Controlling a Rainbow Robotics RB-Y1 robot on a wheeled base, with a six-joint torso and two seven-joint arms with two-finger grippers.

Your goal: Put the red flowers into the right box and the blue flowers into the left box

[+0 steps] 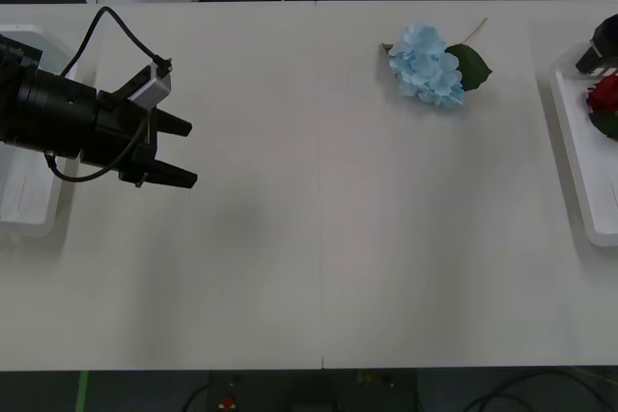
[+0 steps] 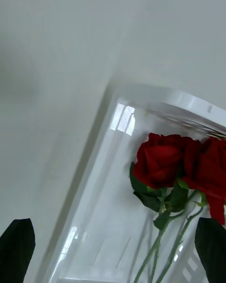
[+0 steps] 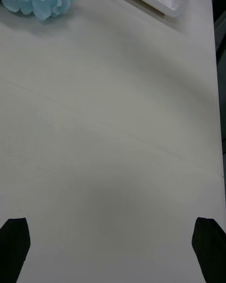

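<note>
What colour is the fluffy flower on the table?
Pale blue flower with green leaves, seen best in the front view.

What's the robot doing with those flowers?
It is sorting flowers into two white trays. The red flowers already lie in the right box, with the right end effector open above them. One blue flower lies on the table, far from the left box. The left end effector is open, empty, and pointing across the table toward the blue flower's side.

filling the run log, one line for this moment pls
left end effector open, empty | right end effector open over right box | roses boxed | blue flower on table
</note>
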